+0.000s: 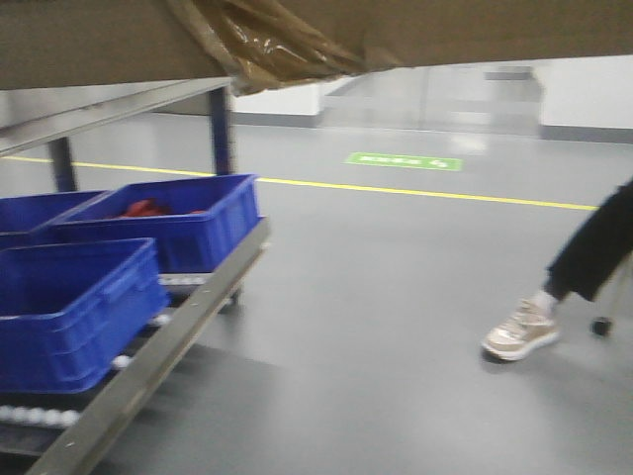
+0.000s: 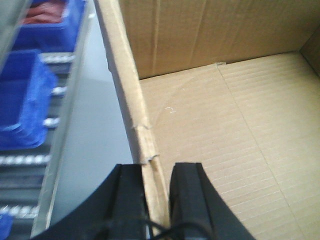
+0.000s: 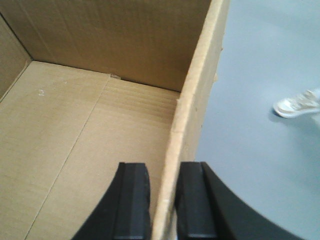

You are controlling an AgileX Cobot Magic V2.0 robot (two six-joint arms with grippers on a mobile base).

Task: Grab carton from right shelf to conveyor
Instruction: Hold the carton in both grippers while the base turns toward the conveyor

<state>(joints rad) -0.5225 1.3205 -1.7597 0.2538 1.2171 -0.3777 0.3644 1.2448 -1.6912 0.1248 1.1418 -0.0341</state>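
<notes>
while the left gripper (image 2: 156, 175) sits at the bottom centre of its wrist view, its black fingers are narrowed onto the left wall of the carton (image 2: 225, 125), one inside and one outside. the right gripper (image 3: 162, 172) pinches the right wall the same way. the board is brown and corrugated, with a ribbed floor, an open top and a crumpled notch in the left edge. in the front view the carton fills the top of the frame, with wrinkled brownish tape (image 1: 267, 45) hanging from it. at lower left, the steel shelf (image 1: 148, 366) carries blue bins (image 1: 74, 307) on white rollers.
</notes>
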